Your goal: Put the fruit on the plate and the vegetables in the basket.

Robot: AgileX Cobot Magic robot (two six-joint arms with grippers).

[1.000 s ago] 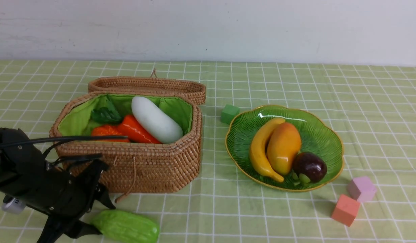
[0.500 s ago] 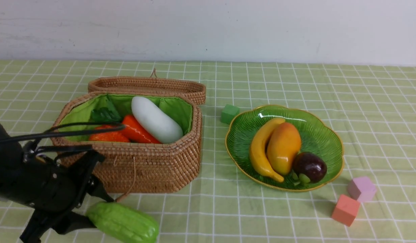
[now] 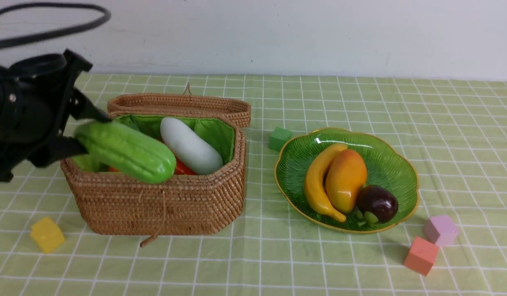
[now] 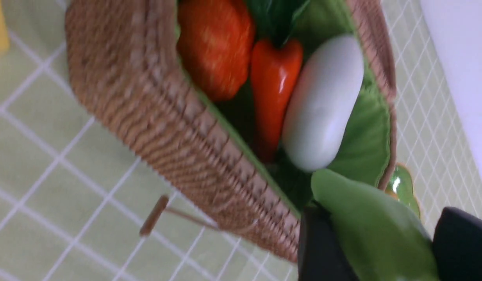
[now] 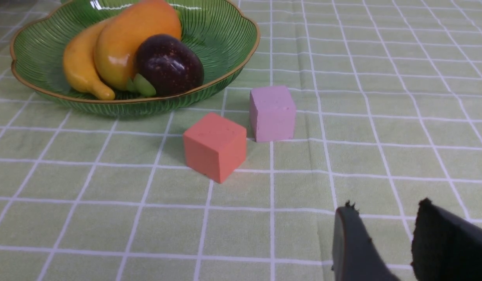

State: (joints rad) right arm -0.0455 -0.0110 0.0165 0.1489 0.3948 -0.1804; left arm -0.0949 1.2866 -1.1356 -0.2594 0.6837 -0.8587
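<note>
Front view: one woven basket, lid laid back behind it, green lining showing, standing left of centre on the checked tabletop. Contents on show: white radish lying slantwise, a sliver of the red-orange tapered vegetable beside it; the left wrist view adds the ribbed orange pumpkin and dark leaves, all low in the lining. One light-green gourd, carried clear of the tabletop by the left gripper, jaws clenched on its near end, its free end hanging over the basket's front-left rim; held lengthwise, I judge, so it can drop in alongside the radish, where room looks tight. One green glass plate with gold rim, right of the basket and apart from it, holding banana, mango and mangosteen, the three nestled together, so the fruit half looks done. Loose cubes, not part of the sorting: green between basket and plate, yellow near the basket's front-left corner, pink and coral in front of the plate to its right. Right gripper, seen only in its own wrist view, low over bare cloth near the coral and pink cubes, jaws parted with nothing between them, evidently parked out of the way. Remaining: the gourd, last vegetable outside, still to be released into the basket.
</note>
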